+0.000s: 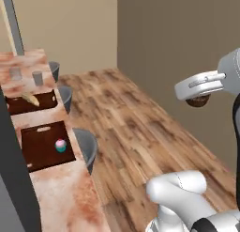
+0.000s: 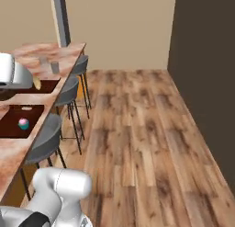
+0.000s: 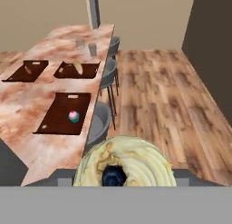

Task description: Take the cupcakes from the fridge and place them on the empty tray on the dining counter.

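Note:
My gripper (image 1: 198, 97) hangs high at the right of the left base view, over the wooden floor, shut on the dark brown cupcake (image 1: 197, 103). In the hand view that cupcake's pale cream swirl (image 3: 122, 166) rises large at the bottom and hides the fingertips. The pink cupcake (image 1: 60, 145) (image 2: 23, 124) (image 3: 74, 116) with its teal wrapper stands upright on the dark brown tray (image 1: 40, 151) (image 2: 9, 125) (image 3: 59, 121). This tray lies on the marbled dining counter (image 1: 61, 189) (image 3: 45, 146), ahead of and left of the gripper. The fridge is out of view.
Two more brown trays (image 3: 88, 70) (image 3: 36, 66) with tan food lie farther along the counter, and two glasses (image 3: 93, 49) beyond them. Grey stools (image 1: 86, 146) (image 2: 46, 139) line the counter's floor side. A dark grey panel (image 1: 14, 179) stands near left.

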Controlling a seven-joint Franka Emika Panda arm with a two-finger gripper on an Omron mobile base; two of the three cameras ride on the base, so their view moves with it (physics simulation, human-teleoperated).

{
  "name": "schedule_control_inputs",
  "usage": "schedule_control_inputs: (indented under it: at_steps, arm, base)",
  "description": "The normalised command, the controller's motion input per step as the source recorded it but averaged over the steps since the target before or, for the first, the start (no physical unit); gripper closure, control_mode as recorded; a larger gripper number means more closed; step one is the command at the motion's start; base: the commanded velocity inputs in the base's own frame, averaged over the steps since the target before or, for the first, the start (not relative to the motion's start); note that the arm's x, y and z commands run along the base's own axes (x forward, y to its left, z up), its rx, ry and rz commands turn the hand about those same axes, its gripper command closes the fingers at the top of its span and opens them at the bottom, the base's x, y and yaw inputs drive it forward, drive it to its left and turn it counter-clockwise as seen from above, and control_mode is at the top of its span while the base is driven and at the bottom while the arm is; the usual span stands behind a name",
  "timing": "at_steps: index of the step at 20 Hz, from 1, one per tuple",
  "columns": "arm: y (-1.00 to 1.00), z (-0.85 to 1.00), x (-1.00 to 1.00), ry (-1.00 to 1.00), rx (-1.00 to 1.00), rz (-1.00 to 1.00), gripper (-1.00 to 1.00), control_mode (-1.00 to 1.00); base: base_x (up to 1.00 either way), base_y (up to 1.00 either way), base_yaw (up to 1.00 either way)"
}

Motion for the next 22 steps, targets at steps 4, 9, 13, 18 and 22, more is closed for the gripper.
schedule_control_inputs:
  at_steps: [4,9,13,18,22]
  arm:
    - [0.00,0.00,0.00,0.00,0.00,0.00,1.00,1.00]
    - [0.00,0.00,0.00,0.00,0.00,0.00,1.00,1.00]
    - [0.00,0.00,0.00,0.00,0.00,0.00,1.00,1.00]
    - [0.00,0.00,0.00,0.00,0.00,0.00,1.00,1.00]
    - [0.00,0.00,0.00,0.00,0.00,0.00,1.00,1.00]
  base:
    - [0.17,-0.16,0.79]
    - [0.00,-0.05,0.87]
    - [0.13,-0.57,0.58]
    - [0.32,-0.61,0.44]
    - [0.15,0.00,0.23]
